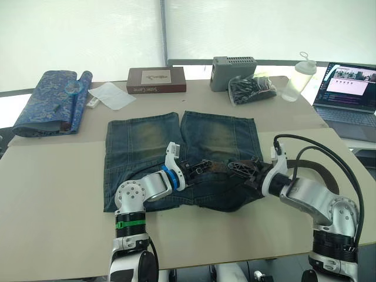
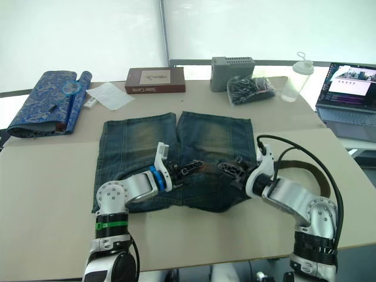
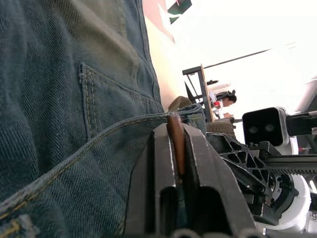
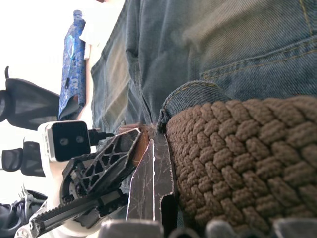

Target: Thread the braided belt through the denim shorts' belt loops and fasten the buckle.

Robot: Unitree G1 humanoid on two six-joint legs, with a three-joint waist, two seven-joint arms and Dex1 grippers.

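both grippers met over the waistband of the denim shorts, which lay flat on a tan table with the two legs pointing away from the robot and the waist nearest to it. left gripper reached in from the left, its two black fingers pressed together on the thin brown tip of the braided belt, pinching it right at the waistband's edge, as the left wrist view showed. right gripper reached in from the right, just beside the left one and almost tip to tip with it. its fingers sat against the belt's thick woven strap where the strap ran under a fold of denim, seemingly closed on it, though one finger was hidden behind the strap. from there the belt trailed off to the robot's right, curving in a loop across the table beside the right arm. i could not make out the buckle or any single belt loop clearly.

further back on the table lay a rolled blue patterned fabric on the left, a sheet of white paper, a dark red box, a grey box, a clear bag of dark items and a clear bottle. an open laptop stood at the far right.
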